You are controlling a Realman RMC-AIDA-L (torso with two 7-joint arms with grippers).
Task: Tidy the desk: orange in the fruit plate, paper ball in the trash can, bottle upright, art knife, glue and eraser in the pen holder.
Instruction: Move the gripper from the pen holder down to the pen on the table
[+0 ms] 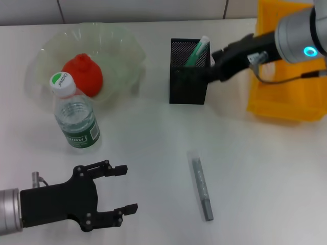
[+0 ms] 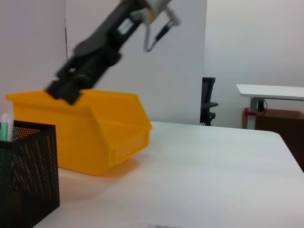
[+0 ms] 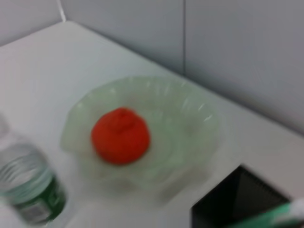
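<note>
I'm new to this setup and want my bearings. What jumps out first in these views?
The red-orange orange sitting in the pale-green fruit plate at the far left. The bright yellow trash can at the far right, with the right end effector over the black pen holder beside it. The bottle stands upright near the plate.

A bright yellow rectangular plastic trash can (image 2: 90,130) with sloped walls stands on the white surface (image 2: 199,175), and just beside it, at the near edge of the view, is the black square metal-mesh pen holder (image 2: 28,166) with a green-and-white stick (image 2: 6,127) poking above its rim. The dark right end effector (image 2: 64,90), at the tip of the right arm slanting down from above, hangs over the can's far rim; its fingers are apart. In the background are pale walls, a black chair (image 2: 209,107) and a white desk (image 2: 270,92).
</note>
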